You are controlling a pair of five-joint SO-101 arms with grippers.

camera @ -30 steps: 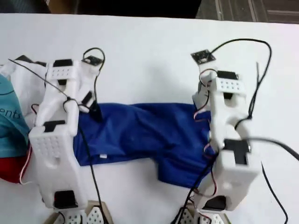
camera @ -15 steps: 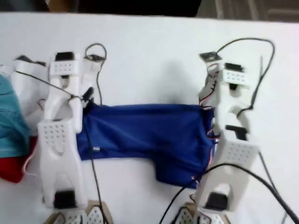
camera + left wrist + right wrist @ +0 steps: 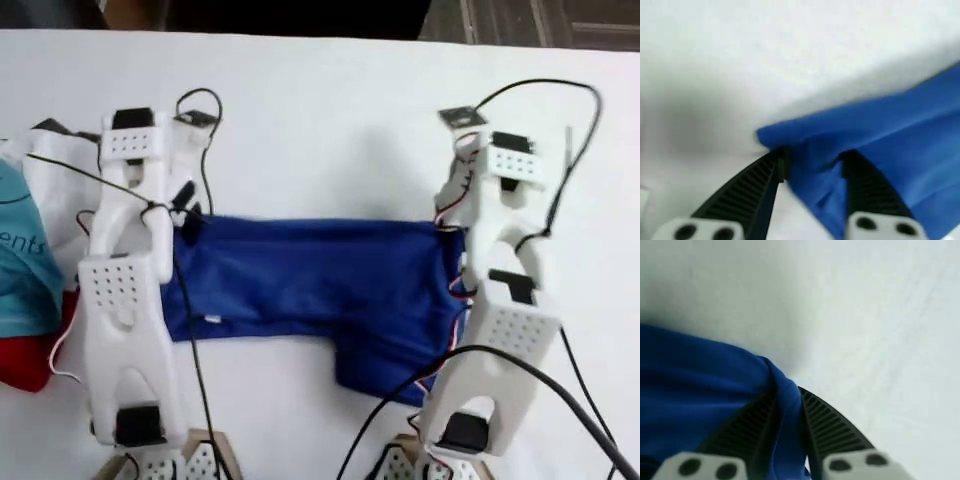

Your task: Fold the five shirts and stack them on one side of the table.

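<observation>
Blue shirt [image 3: 310, 275] lies mid-table [image 3: 320, 100], drawn taut between the two arms, with one flap sagging toward the bases. We find the left gripper [image 3: 812, 160] pinching one far corner, cloth bunched between its jaws. The right gripper [image 3: 787, 395] is clamped tight on the opposite corner. Risk: the left hold looks shallow, so an uneven pull could slip that corner free and skew the fold. The fabric appears thin, creased and deep blue.

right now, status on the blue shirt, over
Left claw shut on shirt corner. Right claw shut on other corner. Shirt stretched between them. Other shirts piled beyond left claw.
</observation>
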